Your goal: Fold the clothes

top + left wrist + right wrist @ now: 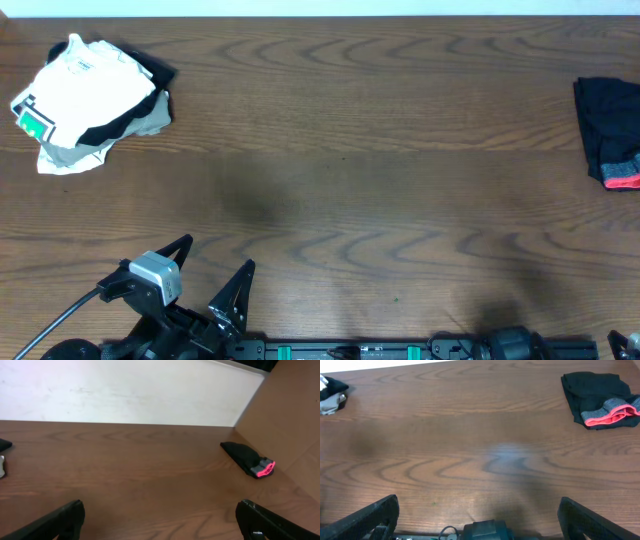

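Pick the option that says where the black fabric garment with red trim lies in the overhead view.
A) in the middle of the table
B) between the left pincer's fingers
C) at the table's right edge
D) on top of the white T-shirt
C: the black fabric garment with red trim lies at the right edge of the brown wooden table, far from the crumpled white cotton T-shirt at the upper left.

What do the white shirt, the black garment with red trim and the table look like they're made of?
White shirt: soft matte fabric, likely cotton; limp crumpled folds.
Black garment: matte fabric, possibly stretchy; banded red edge.
Table: wood or wood-look laminate; swirling grain, slight sheen.
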You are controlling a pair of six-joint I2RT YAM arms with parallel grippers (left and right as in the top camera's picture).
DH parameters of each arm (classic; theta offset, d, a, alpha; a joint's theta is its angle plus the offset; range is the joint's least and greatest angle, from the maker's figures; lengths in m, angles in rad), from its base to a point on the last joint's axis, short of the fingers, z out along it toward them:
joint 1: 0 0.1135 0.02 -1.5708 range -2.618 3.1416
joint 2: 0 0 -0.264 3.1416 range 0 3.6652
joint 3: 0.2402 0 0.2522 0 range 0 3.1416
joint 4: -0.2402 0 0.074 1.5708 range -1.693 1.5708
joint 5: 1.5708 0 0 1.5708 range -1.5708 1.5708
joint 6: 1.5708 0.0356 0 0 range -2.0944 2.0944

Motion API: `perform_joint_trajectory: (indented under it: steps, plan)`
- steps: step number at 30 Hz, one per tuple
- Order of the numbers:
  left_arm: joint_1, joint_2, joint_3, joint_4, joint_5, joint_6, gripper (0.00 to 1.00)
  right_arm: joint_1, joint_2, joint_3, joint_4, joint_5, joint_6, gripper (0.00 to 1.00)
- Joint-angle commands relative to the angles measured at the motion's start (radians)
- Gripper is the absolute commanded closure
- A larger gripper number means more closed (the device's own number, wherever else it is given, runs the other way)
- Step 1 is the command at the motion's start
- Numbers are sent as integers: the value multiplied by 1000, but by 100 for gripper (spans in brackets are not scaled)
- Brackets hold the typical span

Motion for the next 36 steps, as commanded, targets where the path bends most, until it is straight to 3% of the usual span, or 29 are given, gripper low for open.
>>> perform_joint_trajectory:
  steps: [1, 6, 15, 36]
  plan:
    - [0, -3, 2, -2, 21, 9, 2, -20, -1, -1, -3, 13, -14, 1]
    - [0, -3, 2, -2, 21, 10, 2, -77, -17, -1, 10, 25, -15, 1]
    - [0, -3, 2, -2, 21, 9, 2, -122, -97, -48, 208, 61, -64, 1]
    - [0, -3, 2, -2, 21, 10, 2, -119, -337, -809, 881, -53, -75, 1]
